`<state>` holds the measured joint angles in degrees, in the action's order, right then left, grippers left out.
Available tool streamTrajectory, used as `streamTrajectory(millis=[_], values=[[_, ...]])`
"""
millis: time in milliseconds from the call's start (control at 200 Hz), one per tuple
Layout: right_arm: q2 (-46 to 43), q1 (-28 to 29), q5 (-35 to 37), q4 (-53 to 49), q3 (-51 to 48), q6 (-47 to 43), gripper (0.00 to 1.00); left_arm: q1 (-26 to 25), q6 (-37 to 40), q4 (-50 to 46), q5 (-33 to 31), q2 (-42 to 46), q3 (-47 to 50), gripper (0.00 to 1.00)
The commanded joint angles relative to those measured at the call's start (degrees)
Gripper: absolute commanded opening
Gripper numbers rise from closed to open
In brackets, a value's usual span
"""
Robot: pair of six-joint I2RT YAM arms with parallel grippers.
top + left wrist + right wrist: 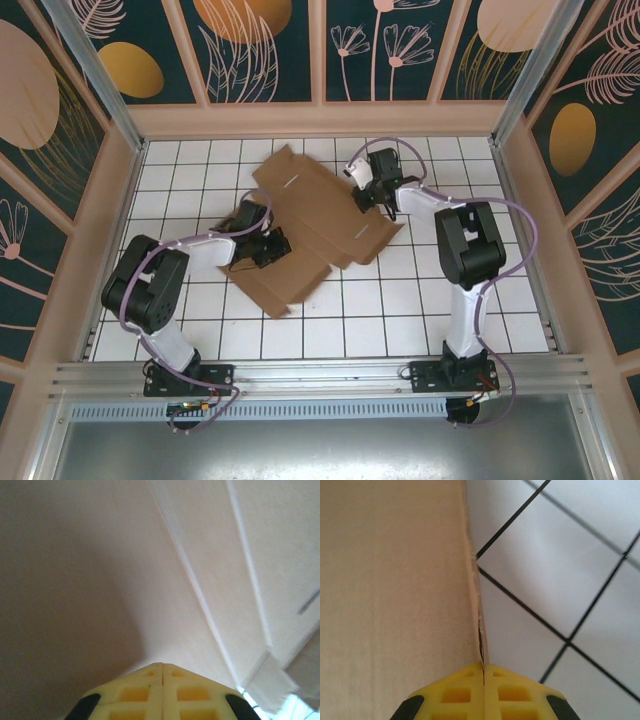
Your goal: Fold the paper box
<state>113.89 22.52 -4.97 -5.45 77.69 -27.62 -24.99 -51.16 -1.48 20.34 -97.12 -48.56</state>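
The paper box (315, 215) lies almost flat at the centre of the tiled table (440, 300). In the top view it is 1 die-cut sheet stretched from 7 o'clock to 1 o'clock, with flaps spread out at 11 and 4 o'clock.

Its 2 o'clock edge is pinched by the right gripper (372, 190). In the right wrist view the board (395, 580) is seen running straight into the seam of the clenched yellow fingertips (455, 695), with white tile (560, 570) beside it.

The left gripper (262, 246) is set on the sheet's 8 o'clock part. Its fingertips (190, 682) are closed against each other and no board is seen between them, so it is judged to be pressing the panel (100, 580) down, not grasping it.

The step in hand is judged to be raising the 2 o'clock flap about its crease. The pinched edge should be swung in an arc toward 9 o'clock, not pulled straight up. Pressure from the left should be applied just inside the crease, so that the sheet is not dragged.

Counted: 1 paper box, 2 grippers, 2 arms, 1 table.
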Motion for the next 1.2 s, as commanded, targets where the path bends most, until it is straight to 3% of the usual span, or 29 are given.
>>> streamTrajectory(millis=[0,120,360,656,831,976,1031,1196], values=[[-6.09,0.90,11.30,12.49,-2.79,-6.38,0.00,1.29,-0.30,-3.07,-1.19,4.11,-3.68,0.15],[-8.47,1.65,13.57,15.33,-3.77,-8.34,0.00,3.20,-0.26,-5.16,-1.78,5.70,-6.81,0.26],[-9.47,5.28,19.18,17.72,-2.24,-13.31,0.00,6.27,0.06,-5.92,0.40,4.09,-17.73,0.67],[-9.99,9.92,24.27,22.82,-3.32,-19.13,0.00,12.22,-1.51,-4.41,6.36,1.87,-25.18,0.70],[-12.56,10.70,25.37,29.53,-6.87,-22.98,0.00,12.43,-3.80,-2.04,12.28,-0.30,-26.90,0.73],[-13.82,11.09,24.48,31.72,-7.93,-24.26,0.00,12.44,-3.87,-2.81,13.67,-0.53,-29.62,0.82],[-14.02,11.13,24.06,32.46,-8.50,-24.94,0.00,12.45,-3.71,-3.41,13.86,-0.70,-30.72,0.90],[-14.17,11.70,23.73,34.03,-9.59,-26.75,0.00,12.43,-4.45,-3.09,15.63,-4.84,-34.82,0.90]])
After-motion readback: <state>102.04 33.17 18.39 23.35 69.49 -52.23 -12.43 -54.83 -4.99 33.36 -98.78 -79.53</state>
